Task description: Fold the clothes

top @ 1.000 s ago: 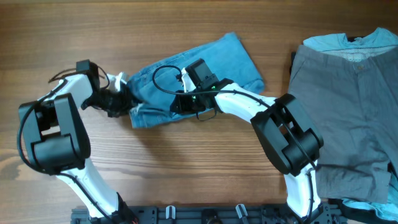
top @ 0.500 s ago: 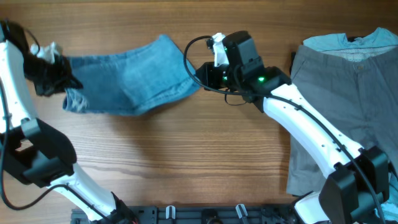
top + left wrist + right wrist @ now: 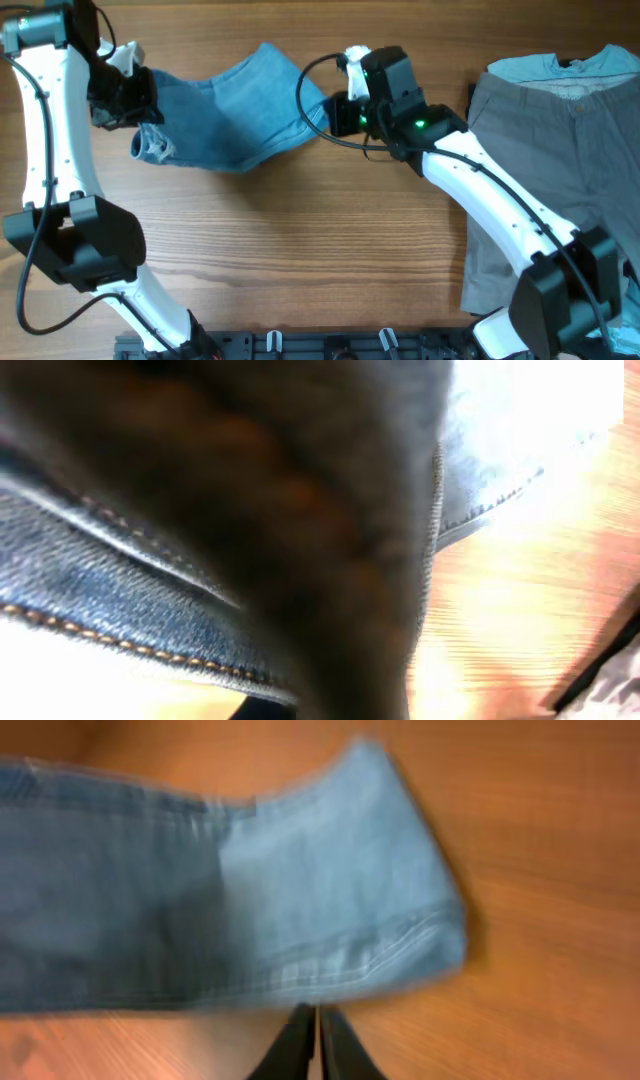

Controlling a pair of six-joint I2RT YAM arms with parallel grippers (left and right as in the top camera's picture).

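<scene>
The light blue jeans (image 3: 230, 115) lie bunched in a short fold across the far middle of the table. My left gripper (image 3: 128, 95) is shut on their left end and holds it raised, with a frayed hem (image 3: 152, 147) hanging below. Dark denim with orange stitching (image 3: 150, 560) fills the left wrist view, hiding the fingers. My right gripper (image 3: 335, 115) is at the jeans' right edge. In the right wrist view it (image 3: 316, 1012) is almost shut, tips above the stitched edge of the jeans (image 3: 300, 890), with no cloth seen between the fingers.
Grey trousers (image 3: 560, 170) are spread over the right side of the table, on top of a pale blue-green shirt (image 3: 560, 65) that shows at the far edge. Bare wood (image 3: 300, 250) runs in front of the jeans.
Both arms rose well above the table. In the last half second the left gripper carried its end rightward, and the right gripper's fingers were still closing.
</scene>
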